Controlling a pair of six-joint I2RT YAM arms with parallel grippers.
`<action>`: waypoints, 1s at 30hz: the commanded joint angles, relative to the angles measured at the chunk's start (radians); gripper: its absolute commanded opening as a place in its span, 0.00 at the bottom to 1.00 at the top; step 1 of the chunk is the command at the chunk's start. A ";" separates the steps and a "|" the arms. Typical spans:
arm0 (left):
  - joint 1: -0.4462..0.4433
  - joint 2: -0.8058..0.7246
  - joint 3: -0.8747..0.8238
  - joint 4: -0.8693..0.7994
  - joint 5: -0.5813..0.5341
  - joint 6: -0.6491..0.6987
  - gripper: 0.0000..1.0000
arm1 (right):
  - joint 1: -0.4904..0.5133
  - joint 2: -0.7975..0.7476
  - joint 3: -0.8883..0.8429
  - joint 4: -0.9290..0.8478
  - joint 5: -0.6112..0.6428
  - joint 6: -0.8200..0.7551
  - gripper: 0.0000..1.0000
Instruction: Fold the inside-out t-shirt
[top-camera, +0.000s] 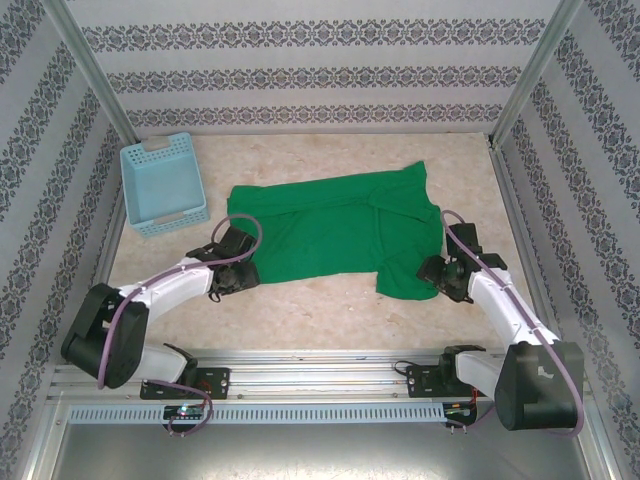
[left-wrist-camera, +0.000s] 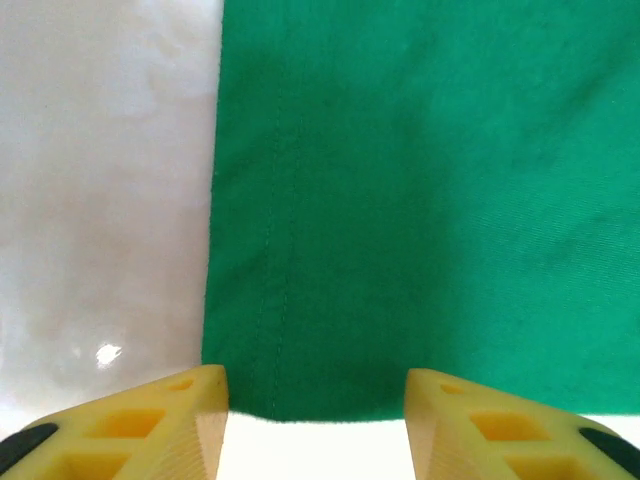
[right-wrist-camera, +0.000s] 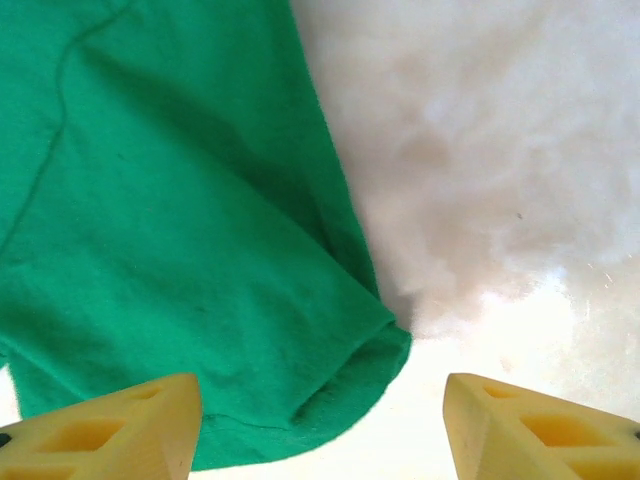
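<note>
Top external: fixed, high at the near side, tilted down and forward; distant, taking in the whole bench (top-camera: 330, 320). Left wrist: rides on the left end effector (left-wrist-camera: 312, 400), facing out between its fingers, very close above the inside-out t-shirt (left-wrist-camera: 420, 200) and bare bench. Right wrist: rides on the right end effector (right-wrist-camera: 322, 400), same facing, equally close. Shared ground: each wrist view covers one edge of the t-shirt with adjoining bench, both also in the top view.
</note>
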 joint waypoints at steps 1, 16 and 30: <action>-0.011 0.045 -0.015 0.067 -0.010 0.000 0.47 | 0.020 0.000 -0.027 -0.010 0.044 0.045 0.65; -0.010 0.166 0.014 0.115 -0.092 0.066 0.29 | 0.095 0.178 -0.029 0.098 0.057 0.080 0.44; -0.095 -0.062 0.037 -0.099 -0.164 0.055 0.00 | 0.024 -0.119 0.045 -0.130 0.197 0.035 0.00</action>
